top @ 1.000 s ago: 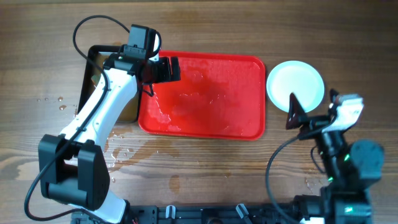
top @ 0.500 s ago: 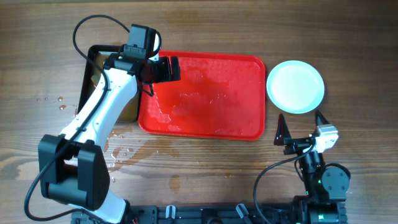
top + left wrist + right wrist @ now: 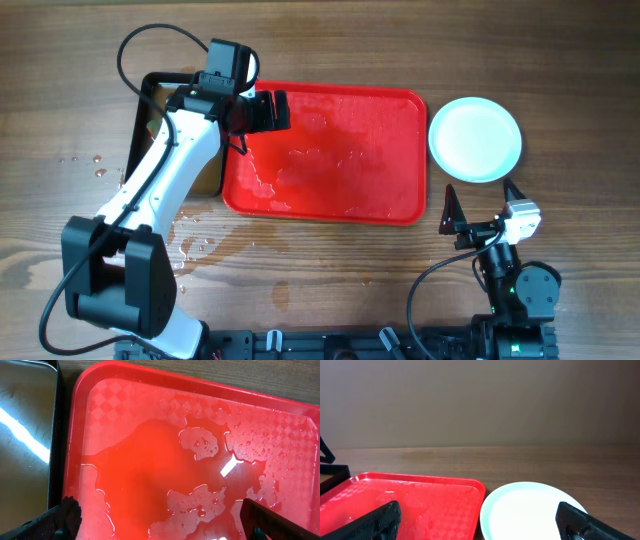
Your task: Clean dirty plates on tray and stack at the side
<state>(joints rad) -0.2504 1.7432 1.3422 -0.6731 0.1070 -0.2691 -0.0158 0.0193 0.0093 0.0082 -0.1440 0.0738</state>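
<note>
Both arms show jaws spread wide, gripping nothing. Upper left, beside the pan [image 3: 145,120], left gripper [image 3: 262,112] hangs over the wet tray's [image 3: 340,160] left end. One plate sits just right of the tray, upper right; right gripper [image 3: 483,205] hovers below it, lower right.

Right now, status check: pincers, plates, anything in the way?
Left pincer open, empty, over left end of tray. Right pincer open, empty, near its base. Tray wet, no plates on it; white plate beside its right end. Black pan left of tray.

Glossy wet plastic tray [image 3: 325,155], wood table [image 3: 330,50]
</note>
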